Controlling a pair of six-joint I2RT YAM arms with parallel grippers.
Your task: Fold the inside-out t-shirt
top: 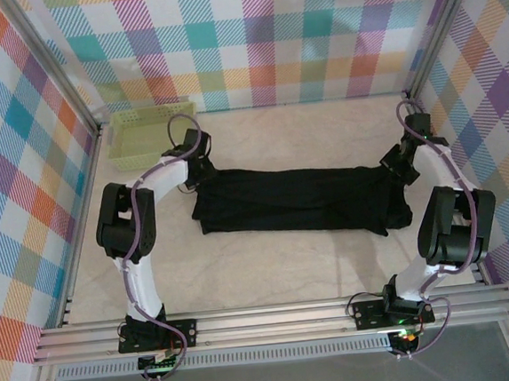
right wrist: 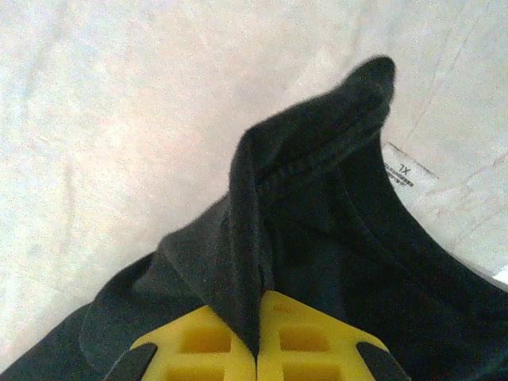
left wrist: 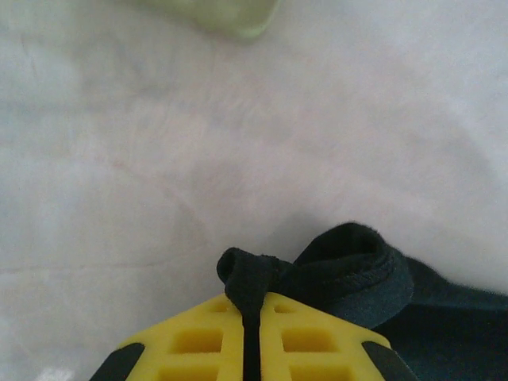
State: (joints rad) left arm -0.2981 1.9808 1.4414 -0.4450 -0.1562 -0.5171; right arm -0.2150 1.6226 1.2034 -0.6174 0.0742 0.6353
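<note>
The inside-out t-shirt [top: 300, 200] is a black cloth lying as a long folded band across the middle of the table. At its far left corner my left gripper [top: 197, 166] is shut on a pinch of its hem [left wrist: 252, 282], which bunches between the yellow fingers [left wrist: 198, 341]. My right gripper [top: 397, 171] is shut on the shirt's far right end. A ridge of black cloth [right wrist: 250, 238] stands up between its yellow fingers [right wrist: 309, 341]. A small white tag [right wrist: 409, 173] shows beside the collar.
A pale yellow-green lattice basket [top: 151, 133] stands at the back left, close behind the left gripper, its corner [left wrist: 230, 16] in the left wrist view. Checked walls and metal posts ring the table. Bare tabletop [top: 270, 269] lies in front of the shirt.
</note>
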